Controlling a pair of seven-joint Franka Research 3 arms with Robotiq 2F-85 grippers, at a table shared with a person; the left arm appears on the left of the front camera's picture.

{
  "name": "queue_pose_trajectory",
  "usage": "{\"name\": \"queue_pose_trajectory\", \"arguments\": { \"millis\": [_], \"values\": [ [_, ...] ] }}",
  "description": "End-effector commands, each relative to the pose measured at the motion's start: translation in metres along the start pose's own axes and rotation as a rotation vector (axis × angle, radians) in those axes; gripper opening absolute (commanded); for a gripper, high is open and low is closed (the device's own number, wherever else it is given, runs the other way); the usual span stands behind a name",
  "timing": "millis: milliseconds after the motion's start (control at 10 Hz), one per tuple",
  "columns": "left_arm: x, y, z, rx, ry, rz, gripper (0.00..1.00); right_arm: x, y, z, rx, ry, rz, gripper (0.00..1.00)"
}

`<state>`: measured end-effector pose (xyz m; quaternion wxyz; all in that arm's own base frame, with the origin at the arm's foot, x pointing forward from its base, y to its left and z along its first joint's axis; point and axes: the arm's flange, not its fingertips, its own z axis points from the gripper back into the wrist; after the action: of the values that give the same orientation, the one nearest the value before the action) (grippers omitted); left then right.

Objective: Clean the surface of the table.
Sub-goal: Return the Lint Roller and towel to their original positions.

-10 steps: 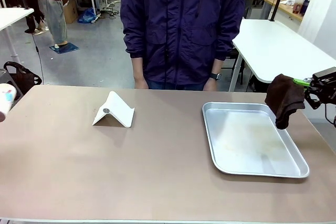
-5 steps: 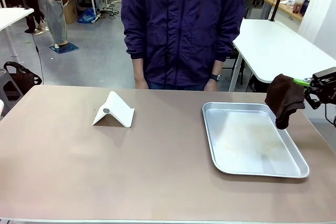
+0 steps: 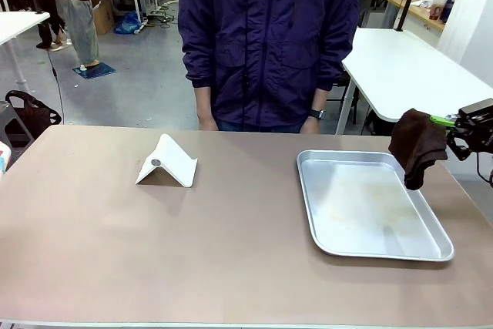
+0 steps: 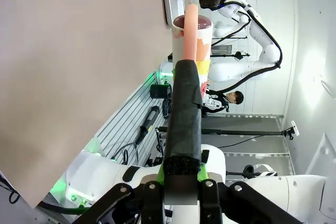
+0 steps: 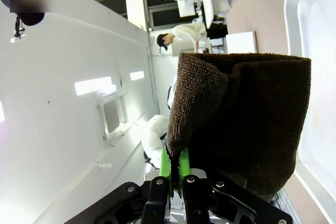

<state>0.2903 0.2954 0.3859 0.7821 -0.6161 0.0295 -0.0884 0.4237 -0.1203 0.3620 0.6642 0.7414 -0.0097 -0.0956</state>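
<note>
Front view: white stand (image 3: pixel 166 161), plain metal tray (image 3: pixel 370 206), brown cloth (image 3: pixel 417 146).

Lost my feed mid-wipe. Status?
Right gripper shut on brown cloth, held above tray edge. Left gripper shut on a lint roller. Table unwiped; tray and white stand in the way.

I see a matte, smooth tan table (image 3: pixel 231 244), a shiny metal tray (image 3: pixel 370 209), a rough brown terry cloth (image 3: pixel 417 146), and a smooth white stand (image 3: pixel 167 161), probably plastic.
</note>
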Motion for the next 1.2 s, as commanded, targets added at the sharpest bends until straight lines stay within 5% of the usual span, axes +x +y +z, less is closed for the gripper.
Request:
{"name": "queue_pose_trajectory", "arguments": {
  "millis": [0,800,900,1100],
  "values": [
    [-0.001,-0.007,0.003,-0.008,-0.013,0.0,0.22,-0.001,0.007,0.0,0.008,0.0,-0.011,0.07],
    [-0.001,-0.007,0.003,-0.008,-0.013,0.0,0.22,0.0,0.0,0.0,0.0,0.0,0.0,0.07],
    [0.0,0.001,0.0,0.002,-0.001,0.001,0.22,-0.007,0.009,-0.013,-0.009,0.015,0.022,0.07],
    [0.027,-0.042,-0.029,0.002,0.085,-0.032,0.22,-0.015,0.036,-0.061,-0.062,0.087,0.081,0.07]
  ]
}}
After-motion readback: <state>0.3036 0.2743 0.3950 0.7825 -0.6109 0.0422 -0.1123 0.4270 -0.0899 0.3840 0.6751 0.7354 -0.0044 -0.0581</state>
